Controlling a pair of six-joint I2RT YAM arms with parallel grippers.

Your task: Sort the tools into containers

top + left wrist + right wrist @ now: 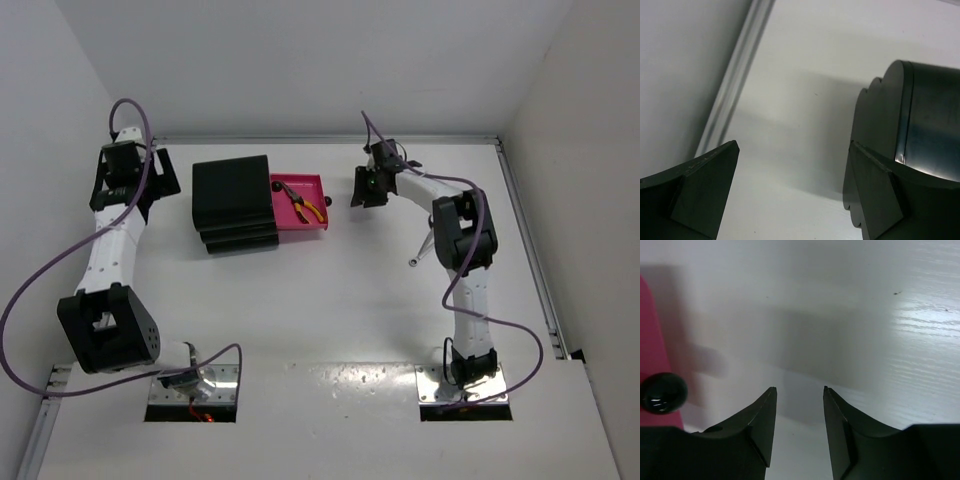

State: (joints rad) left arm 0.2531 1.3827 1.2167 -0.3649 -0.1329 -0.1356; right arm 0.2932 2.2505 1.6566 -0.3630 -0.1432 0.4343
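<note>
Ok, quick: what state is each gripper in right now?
Left gripper: open, nothing between the fingers.
Right gripper: open, nothing between the fingers.

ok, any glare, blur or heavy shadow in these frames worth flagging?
Top external: sharp, glare patch on the table near the bases. Left wrist: soft focus, specular glint on the black cabinet, which casts a broad shadow. Right wrist: blown-out streaks on the table at right, right end effector dark and underexposed, glint on the drawer knob.
</note>
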